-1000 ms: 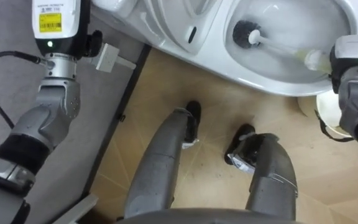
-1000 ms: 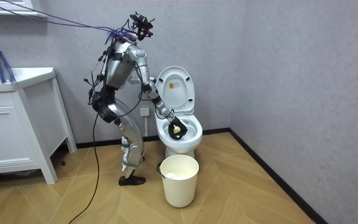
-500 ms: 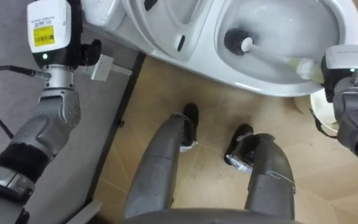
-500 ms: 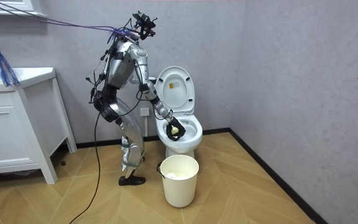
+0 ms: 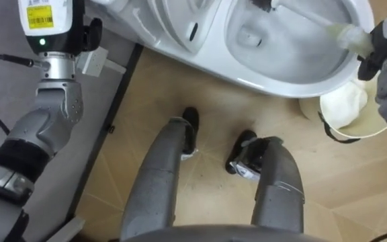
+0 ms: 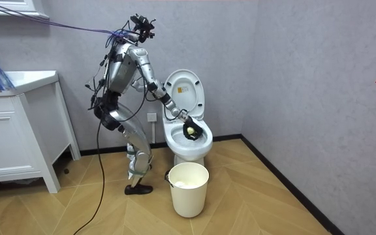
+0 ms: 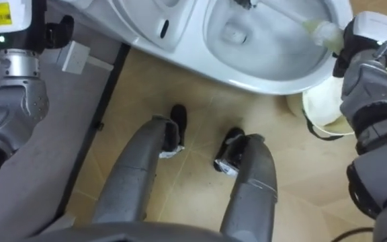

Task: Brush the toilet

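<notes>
There was one toilet point(image 5: 281, 84), one toilet brush point(image 5: 348, 37), one pale bucket point(image 6: 188, 196) and one white cabinet point(image 6: 18, 130). The robot's two hands made up the rest of the count.

The right hand point(image 5: 381, 54) was clenched round the pale grip end of the brush, just above the bowl's rim on the robot's right. From there the white shaft ran slantwise across the inside of the bowl. Its dark head lay at the far end, cut off by the top edge of the eye views. The left hand point(image 5: 46, 27) was raised beside the cistern, close to the grey wall, holding nothing that could be seen. Whether it was released or clenched could not be told.

The eye views looked down at the robot's legs and the floor, with the bowl at the top. They gave the brush's line inside it, a wall socket point(image 5: 93, 62) low on the wall, and part of the bucket just beside the bowl's front rim. The room view gave the robot bent forward on the wooden floor point(image 6: 273, 202) at the toilet's side, right arm stretched down into the bowl. It also gave the lid point(image 6: 183, 94) standing upright, the whole bucket on the floor before the toilet, and the cabinet at the room view's left.
</notes>
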You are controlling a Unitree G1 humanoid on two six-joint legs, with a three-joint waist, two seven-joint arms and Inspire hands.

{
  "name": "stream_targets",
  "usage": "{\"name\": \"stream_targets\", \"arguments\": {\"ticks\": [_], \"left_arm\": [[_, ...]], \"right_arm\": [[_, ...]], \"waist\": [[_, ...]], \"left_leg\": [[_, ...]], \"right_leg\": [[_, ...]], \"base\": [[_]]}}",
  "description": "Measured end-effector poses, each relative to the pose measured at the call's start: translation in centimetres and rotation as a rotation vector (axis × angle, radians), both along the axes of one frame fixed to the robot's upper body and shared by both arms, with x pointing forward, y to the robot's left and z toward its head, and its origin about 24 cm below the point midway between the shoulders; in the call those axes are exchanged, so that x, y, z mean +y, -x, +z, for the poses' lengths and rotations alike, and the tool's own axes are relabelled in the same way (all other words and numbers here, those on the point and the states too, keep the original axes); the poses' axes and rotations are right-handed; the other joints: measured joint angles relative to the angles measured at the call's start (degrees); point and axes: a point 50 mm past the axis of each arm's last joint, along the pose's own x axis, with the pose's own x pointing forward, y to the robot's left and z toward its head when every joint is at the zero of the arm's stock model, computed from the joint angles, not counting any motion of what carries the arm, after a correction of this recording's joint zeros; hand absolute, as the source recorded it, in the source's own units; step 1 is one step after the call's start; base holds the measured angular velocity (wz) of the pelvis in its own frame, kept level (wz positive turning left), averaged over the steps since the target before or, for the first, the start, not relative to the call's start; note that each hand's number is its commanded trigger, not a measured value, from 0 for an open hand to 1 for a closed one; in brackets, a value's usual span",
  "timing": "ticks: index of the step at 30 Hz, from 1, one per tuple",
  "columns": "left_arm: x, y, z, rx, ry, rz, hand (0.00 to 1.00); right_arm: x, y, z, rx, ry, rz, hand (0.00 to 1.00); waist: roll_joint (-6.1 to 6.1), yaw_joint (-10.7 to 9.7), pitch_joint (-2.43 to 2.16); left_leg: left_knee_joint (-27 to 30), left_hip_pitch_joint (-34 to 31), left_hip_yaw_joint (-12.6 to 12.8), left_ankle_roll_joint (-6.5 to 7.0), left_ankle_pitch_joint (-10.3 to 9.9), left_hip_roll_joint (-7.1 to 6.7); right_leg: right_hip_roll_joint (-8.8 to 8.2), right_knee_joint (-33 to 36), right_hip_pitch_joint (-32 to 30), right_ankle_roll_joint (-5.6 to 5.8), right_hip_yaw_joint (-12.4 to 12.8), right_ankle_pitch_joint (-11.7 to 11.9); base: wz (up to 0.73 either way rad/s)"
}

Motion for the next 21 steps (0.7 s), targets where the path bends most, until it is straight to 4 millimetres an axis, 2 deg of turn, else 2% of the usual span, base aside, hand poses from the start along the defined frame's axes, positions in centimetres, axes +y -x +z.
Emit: {"name": "stream_targets", "arguments": {"ticks": [5,7,8,9,11,13,16,17,18,20,21], "left_arm": [[-0.1,-0.3,0.0,0.037,-0.010,0.000,0.00],[-0.4,-0.5,0.1,0.054,-0.014,-0.010,0.00],[-0.7,-0.7,0.1,0.064,-0.012,-0.016,0.00],[-1.0,-0.8,0.0,0.071,-0.004,-0.022,0.00],[-1.5,-0.8,-0.2,0.086,0.005,-0.034,0.00],[-1.9,-0.8,-0.3,0.092,0.018,-0.040,0.00],[-1.8,-0.7,-0.5,0.097,0.025,-0.034,0.00],[-1.8,-0.7,-0.5,0.100,0.027,-0.034,0.00],[-1.8,-0.7,-0.6,0.109,0.034,-0.036,0.00],[-1.8,-0.8,-0.6,0.113,0.035,-0.036,0.00],[-1.7,-0.7,-0.6,0.112,0.033,-0.035,0.00]], "right_arm": [[0.4,0.1,-0.5,0.022,0.022,0.023,1.00],[0.5,0.3,-0.8,0.047,0.044,0.036,1.00],[0.6,0.3,-0.9,0.064,0.059,0.047,1.00],[0.5,0.6,-1.3,0.091,0.062,0.045,1.00],[0.3,1.3,-2.2,0.156,0.078,0.038,1.00],[0.3,2.1,-3.3,0.238,0.084,0.040,1.00],[0.9,2.0,-3.4,0.275,0.115,0.079,1.00],[0.9,2.1,-3.4,0.289,0.120,0.086,1.00],[0.9,2.2,-3.3,0.294,0.127,0.091,1.00],[1.1,2.1,-3.1,0.302,0.137,0.097,1.00],[1.3,2.0,-3.0,0.308,0.155,0.111,1.00]], "waist": [[0.61,0.31,0.03],[1.56,0.97,0.13],[2.44,1.53,0.42],[3.53,2.02,0.47],[4.83,3.13,0.51],[5.66,4.20,0.41],[5.93,4.71,0.25],[6.42,4.87,0.19],[7.20,4.86,0.11],[7.54,5.66,-0.11],[7.60,6.12,-0.15]], "left_leg": [[0.26,0.07,-0.68,0.11,0.06,0.00],[0.36,0.30,-1.26,0.09,0.05,0.14],[0.38,0.52,-1.49,0.05,0.03,0.21],[0.27,0.77,-1.71,0.05,0.02,0.26],[0.09,0.90,-1.58,0.07,0.00,0.20],[-0.01,0.77,-1.23,0.01,-0.11,0.38],[0.06,0.90,-1.06,-0.34,-0.49,1.09],[0.03,0.89,-1.23,-0.41,-0.51,1.25],[0.05,0.90,-1.54,-0.49,-0.52,1.58],[-0.26,0.90,-1.46,-0.71,-0.55,2.48],[-0.47,0.97,-1.40,-0.91,-0.56,2.88]], "right_leg": [[0.20,-0.18,0.47,-0.07,-0.54,0.30],[0.75,-0.73,1.16,0.02,-0.85,0.32],[1.04,-1.03,1.56,0.14,-0.88,0.36],[1.04,-1.45,2.06,0.23,-1.20,0.41],[0.97,-1.53,2.06,0.26,-1.13,0.41],[1.11,-1.55,1.72,0.21,-0.86,0.44],[1.27,-1.80,1.81,-0.14,-0.97,0.41],[1.29,-2.20,2.25,-0.43,-1.74,0.51],[1.85,-2.93,2.80,-0.59,-2.27,0.64],[3.32,-4.26,2.80,-0.52,-1.61,1.17],[3.66,-4.82,2.88,-0.84,-1.74,1.72]], "base": [[-0.01],[0.02],[0.00],[0.00],[-0.02],[-0.08],[-0.07],[0.00],[0.00],[-0.19],[-0.26]]}}
